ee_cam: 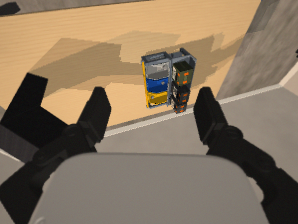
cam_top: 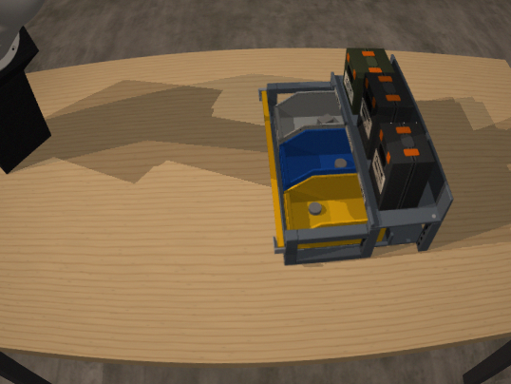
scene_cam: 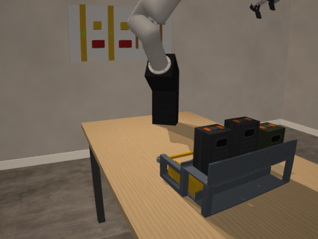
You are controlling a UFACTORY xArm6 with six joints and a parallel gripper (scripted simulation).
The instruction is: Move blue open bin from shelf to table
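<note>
The blue open bin (cam_top: 311, 144) (ee_cam: 156, 85) sits in the grey-blue shelf (cam_top: 328, 234) (scene_cam: 251, 175), between the grey bin (cam_top: 309, 101) (ee_cam: 158, 70) and the yellow bin (cam_top: 328, 187) (ee_cam: 158, 97). A round grey part (cam_top: 340, 163) lies in the blue bin; other parts there may be hidden. The bins' open fronts face the yellow rail (cam_top: 272, 166). My gripper (scene_cam: 265, 12) (ee_cam: 151, 98) is open and empty, high above the table and far from the shelf. It is out of sight in the top view.
Three tall dark cases (cam_top: 406, 166) (scene_cam: 213, 148) stand in the shelf's rear row, behind the bins, rising above them. The black lower end of the arm hangs above the table's far side from the cases. The wooden table top (cam_top: 142, 285) (scene_cam: 130, 148) extends around the shelf.
</note>
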